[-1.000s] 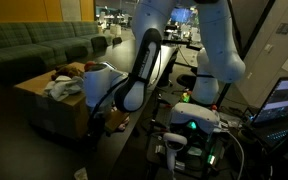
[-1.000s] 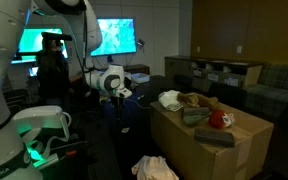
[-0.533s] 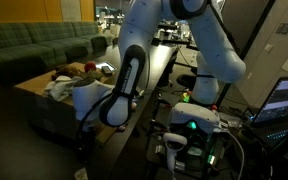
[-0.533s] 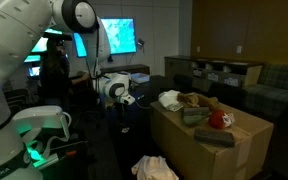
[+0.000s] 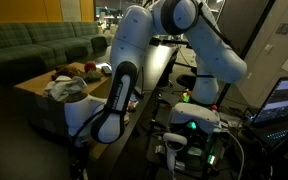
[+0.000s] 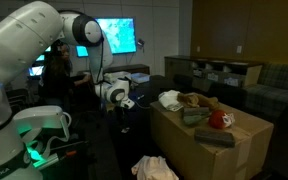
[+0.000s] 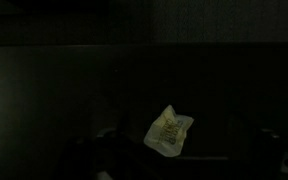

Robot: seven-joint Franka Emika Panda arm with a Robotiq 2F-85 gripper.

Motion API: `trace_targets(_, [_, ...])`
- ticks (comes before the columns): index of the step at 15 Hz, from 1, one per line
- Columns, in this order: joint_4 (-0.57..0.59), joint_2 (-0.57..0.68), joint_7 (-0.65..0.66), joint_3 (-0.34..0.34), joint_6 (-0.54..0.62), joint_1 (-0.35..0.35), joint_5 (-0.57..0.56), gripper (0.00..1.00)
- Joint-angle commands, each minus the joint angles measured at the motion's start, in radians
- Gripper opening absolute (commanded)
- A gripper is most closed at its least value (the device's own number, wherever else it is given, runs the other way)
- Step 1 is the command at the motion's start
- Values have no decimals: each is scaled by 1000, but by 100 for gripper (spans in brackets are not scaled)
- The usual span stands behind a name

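Note:
My gripper (image 5: pixel 80 140) hangs low beside the cardboard box (image 5: pixel 32 98), below the white wrist of the arm (image 5: pixel 119 85). From the opposite side the gripper (image 6: pixel 125 112) sits just left of the box's left corner. The wrist view is very dark. It shows a pale crumpled piece (image 7: pixel 169 131) lying on a dark surface below the gripper, apart from it. The fingers are only faint dark shapes at the sides, set wide, with nothing between them.
Crumpled clothes (image 6: pixel 184 103) and a red item (image 6: pixel 217 119) lie on the cardboard box (image 6: pixel 199 145). A white cloth (image 6: pixel 154 168) lies on the table in front. A green couch (image 5: pixel 34 45) stands behind. A person (image 6: pixel 54 65) stands by lit screens (image 6: pixel 116 37). The robot base (image 5: pixel 194 122) glows green.
The arm has bent further over and the wrist has sunk lower beside the box. The gripper stays wide.

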Motion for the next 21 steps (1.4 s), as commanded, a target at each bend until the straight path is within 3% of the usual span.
trace_targets(1, [95,74,-29,-21,13,43,41,100])
trace_targets(12, [252,170,-34,-37,5,68,50,100])
trace_targets(21, [263,202,-34,-78,23,102,40,100])
